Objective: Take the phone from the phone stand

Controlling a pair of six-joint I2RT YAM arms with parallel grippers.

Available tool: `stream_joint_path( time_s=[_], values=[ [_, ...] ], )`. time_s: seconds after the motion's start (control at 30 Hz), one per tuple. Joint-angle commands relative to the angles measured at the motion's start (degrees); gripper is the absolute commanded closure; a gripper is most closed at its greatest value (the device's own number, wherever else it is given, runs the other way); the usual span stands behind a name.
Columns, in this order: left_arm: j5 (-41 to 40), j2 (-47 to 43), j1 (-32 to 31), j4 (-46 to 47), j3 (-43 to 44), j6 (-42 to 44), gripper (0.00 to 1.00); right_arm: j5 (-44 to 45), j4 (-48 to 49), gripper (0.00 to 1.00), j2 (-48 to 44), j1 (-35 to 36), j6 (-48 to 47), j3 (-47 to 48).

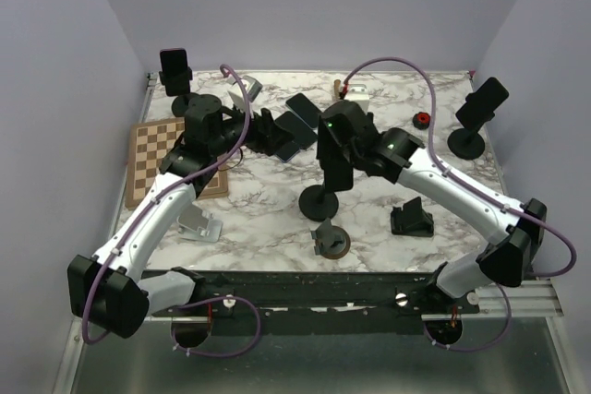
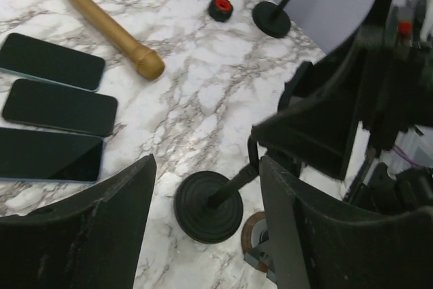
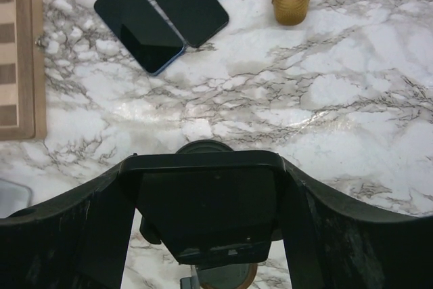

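Grey-veined white marble tabletop (image 1: 268, 205) carries a brown-and-cream wooden chessboard (image 1: 152, 149) at its left edge. Three dark flat phones (image 3: 183, 3) and a wooden rod (image 2: 114, 30) lie toward the far edge. A small red cap (image 1: 421, 119) lies near the far right corner, and a black round-based phone stand (image 1: 323, 200) stands at centre.

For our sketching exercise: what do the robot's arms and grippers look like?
The left arm and right arm have white shells with black joints; a purple cable loops along each. The left gripper and right gripper are matte black with broad fingers. A green light glows near the right wrist.
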Motion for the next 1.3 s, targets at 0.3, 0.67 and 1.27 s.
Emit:
stream_joint_path(
  time_s=[0.3,0.67,1.27],
  values=[
    [21.85,11.65,-7.07,11.24,0.14,-5.43,0.35,-19.97,12.10,0.99,-10.33,-11.71,-6.35,-8.84],
    [22.72,19.48,-9.32,16.17,0.55,-8.60,0.47,-24.40,13.49,0.99,-10.20,-11.64,-5.79,-9.54],
    [23.02,19.98,-9.30,19.97,0.40,-10.23,0.73,-26.79,14.43,0.99,-9.49,-11.67,-5.86,-10.50]
  ],
)
